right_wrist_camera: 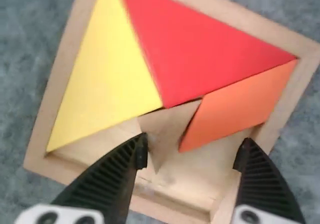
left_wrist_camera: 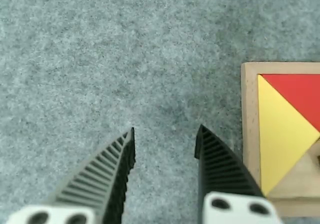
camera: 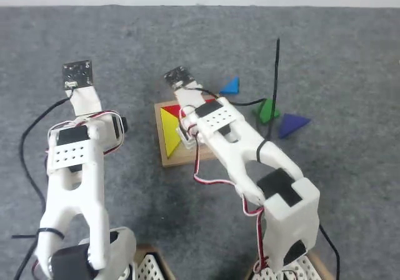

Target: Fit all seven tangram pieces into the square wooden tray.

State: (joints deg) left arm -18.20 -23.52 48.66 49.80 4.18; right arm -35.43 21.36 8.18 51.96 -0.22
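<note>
— Nearest the lens is the right arm [camera: 250, 155]. What is it doing?

— It leans over the tray [camera: 164, 158]. Start bigger, though. A grey mat [camera: 344, 55] covers the whole table, and the left arm [camera: 75, 167] stands at about nine o'clock of the tray, probably parked there to stay clear.

— And the tray itself?

— It sits mid-table and is partly filled. A yellow triangle [right_wrist_camera: 105, 79] fills its nine o'clock side, and a red triangle [right_wrist_camera: 200, 54] lies flush against it along the twelve o'clock edge. An orange piece [right_wrist_camera: 235, 109] butts up to the red one. A small brown triangle lies between the yellow and orange pieces. The rest is bare wood.

— Is either claw holding anything?

— No. The right gripper [right_wrist_camera: 194, 143] hangs spread wide and empty over that bare wood. I'd guess it has just let a piece go or is lining up on the gap. The left gripper [left_wrist_camera: 166, 129] is also parted and empty, over the mat just beside the tray rim.

— Where are the loose pieces?

— They are at about two o'clock of the tray, outside it. I see a purple triangle [camera: 292, 124], a green piece [camera: 267, 110] and a blue triangle [camera: 230, 85]. They are on the right arm's side, so it likely fetches them.
</note>
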